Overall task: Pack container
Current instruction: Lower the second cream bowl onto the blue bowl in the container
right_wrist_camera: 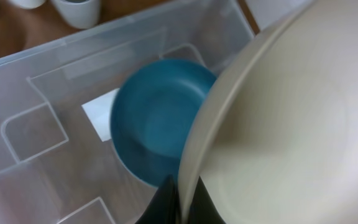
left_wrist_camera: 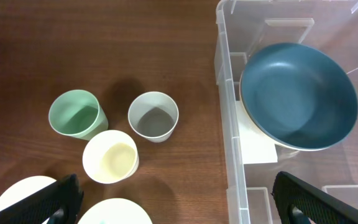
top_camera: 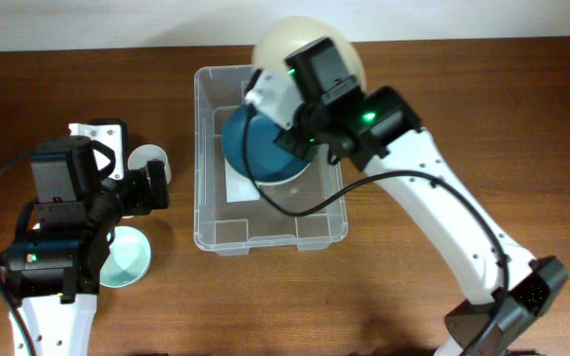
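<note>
Over the container (top_camera: pixel 202 148), right hand (right_wrist_camera: pixel 180 202) pinches the cream bowl (top_camera: pixel 283 44) by the rim, tilted, probably to nest it in the blue bowl (top_camera: pixel 245 148); left hand (left_wrist_camera: pixel 179 204) spread wide.

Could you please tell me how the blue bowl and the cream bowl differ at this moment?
The blue bowl is dark teal; the cream bowl is pale off-white. The blue bowl lies inside the container; the cream bowl is pinched by its rim in the right gripper fingers, above the container. The blue bowl opens upward; the cream bowl is held steeply tilted. Both are plain round bowls.
</note>
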Motion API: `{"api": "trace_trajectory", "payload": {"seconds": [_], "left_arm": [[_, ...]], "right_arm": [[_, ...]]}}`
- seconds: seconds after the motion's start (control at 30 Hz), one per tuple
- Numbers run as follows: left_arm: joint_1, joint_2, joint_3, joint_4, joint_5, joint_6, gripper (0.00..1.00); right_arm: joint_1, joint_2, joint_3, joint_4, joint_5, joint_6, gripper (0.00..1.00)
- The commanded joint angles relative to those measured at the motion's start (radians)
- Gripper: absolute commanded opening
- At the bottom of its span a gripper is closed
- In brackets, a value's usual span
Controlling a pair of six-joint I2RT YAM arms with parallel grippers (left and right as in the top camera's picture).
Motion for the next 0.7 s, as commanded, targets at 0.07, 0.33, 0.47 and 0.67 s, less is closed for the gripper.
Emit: {"api": "trace_trajectory", "payload": {"seconds": [0.07,0.33,0.47,0.67], "left_arm": [[0.001,0.003,0.013,0.002,-0.024,-0.003,1.0],[0.001,0.003,0.013,0.002,-0.044,-0.003,1.0],[0.001,0.003,0.013,0.002,-0.044,-0.003,1.0],[0.001,0.003,0.013,0.002,-0.044,-0.003,1.0]], "right_arm": [[0.015,0.09,0.016,0.018,0.005,-0.114,0.04],[0.03,0.198,0.016,0.014,-0.07,-0.167,0.04],[0.043,0.225,0.016,0.015,-0.07,-0.189,0.04],[0.043,0.271,0.016,0.013,-0.069,-0.188,0.07]]}}
